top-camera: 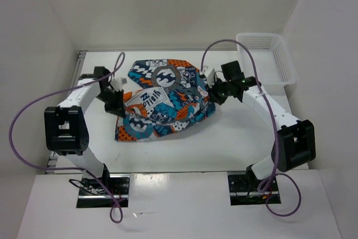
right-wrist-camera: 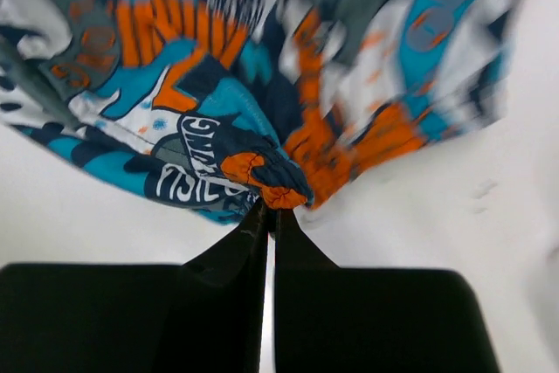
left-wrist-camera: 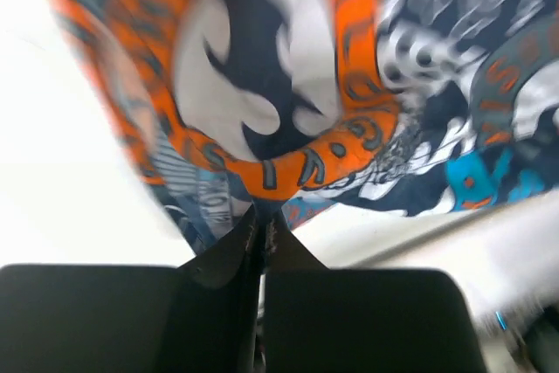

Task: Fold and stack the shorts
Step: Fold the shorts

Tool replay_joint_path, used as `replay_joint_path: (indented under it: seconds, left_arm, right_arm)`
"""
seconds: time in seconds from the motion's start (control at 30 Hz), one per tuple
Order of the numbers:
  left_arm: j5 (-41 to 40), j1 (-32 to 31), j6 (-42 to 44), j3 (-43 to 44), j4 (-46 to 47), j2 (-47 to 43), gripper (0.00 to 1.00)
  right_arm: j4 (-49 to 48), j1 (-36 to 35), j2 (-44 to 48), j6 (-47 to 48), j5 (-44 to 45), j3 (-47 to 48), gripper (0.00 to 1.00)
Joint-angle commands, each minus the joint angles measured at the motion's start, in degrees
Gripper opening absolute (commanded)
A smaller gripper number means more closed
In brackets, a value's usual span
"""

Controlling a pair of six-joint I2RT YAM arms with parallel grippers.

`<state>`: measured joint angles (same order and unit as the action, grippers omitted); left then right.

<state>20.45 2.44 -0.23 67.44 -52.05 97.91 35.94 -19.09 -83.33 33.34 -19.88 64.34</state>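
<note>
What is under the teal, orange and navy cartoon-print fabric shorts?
Only the white table shows around the cartoon-print shorts; both wrist views show bare tabletop below the pinched edges. Anything beneath the bunched middle is covered.

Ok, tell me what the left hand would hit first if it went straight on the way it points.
The shorts: the left hand is shut right at their edge, apparently pinching it, so going on would push into the printed fabric at once. Beyond that, depth is unclear.

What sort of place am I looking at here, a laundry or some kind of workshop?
Probably a robotics lab test bench: a left arm and right arm bolted to a white table, plain white walls around it, and printed shorts to handle.
</note>
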Motion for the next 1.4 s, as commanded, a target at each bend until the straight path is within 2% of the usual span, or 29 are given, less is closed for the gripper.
replay_joint_path:
  seconds: [0.0, 0.17, 0.23, 0.33, 0.5, 0.63, 0.8, 0.9, 1.07, 1.17, 1.37]
  left_arm:
    - [0.1, 1.7, 0.2, 11.1, 3.8, -8.4, 0.0]
    - [-6.6, 3.5, 0.2, 21.6, 11.2, -17.6, 0.0]
    - [-8.9, 6.1, 0.2, 25.6, 12.1, -20.0, 0.0]
    - [-10.9, 8.5, 0.2, 27.1, 14.9, -25.1, 0.0]
    - [-13.7, 9.5, 0.2, 27.1, 18.8, -35.5, 0.0]
    - [-19.1, 9.5, 0.2, 25.7, 21.3, -42.3, 0.0]
    - [-20.9, 9.5, 0.2, 26.6, 24.2, -50.5, 0.0]
    - [-20.9, 9.5, 0.2, 30.5, 25.5, -51.1, 0.0]
    - [-19.2, 9.5, 0.2, 34.3, 30.5, -48.6, 0.0]
    - [-16.0, 9.5, 0.2, 41.1, 30.0, -41.2, 0.0]
    - [-8.6, 9.5, 0.2, 46.4, 26.7, -25.2, 0.0]
  right_arm:
    - [-7.5, -0.1, -1.9, -6.6, 0.5, 11.1, 0.0]
    - [-8.2, -0.1, -4.4, -10.6, 0.5, 28.9, 0.0]
    - [-7.0, -0.1, -4.9, -10.6, 0.5, 35.8, 0.0]
    - [-6.5, -0.1, -4.4, -11.8, 1.1, 43.3, 0.0]
    - [-5.3, -0.1, 0.1, -13.0, -0.4, 48.9, 0.0]
    - [-4.0, -0.1, 4.4, -13.5, -1.5, 49.6, 0.0]
    - [-2.7, 0.5, 10.1, -16.0, -8.1, 52.6, 0.0]
    - [-2.7, 2.3, 12.1, -21.0, -15.0, 55.2, 0.0]
    - [-8.8, 5.6, 15.3, -32.6, -24.2, 54.6, 0.0]
    - [-12.5, 7.0, 15.3, -39.1, -25.3, 54.1, 0.0]
    - [-15.5, 7.0, 10.2, -41.5, -19.2, 46.7, 0.0]
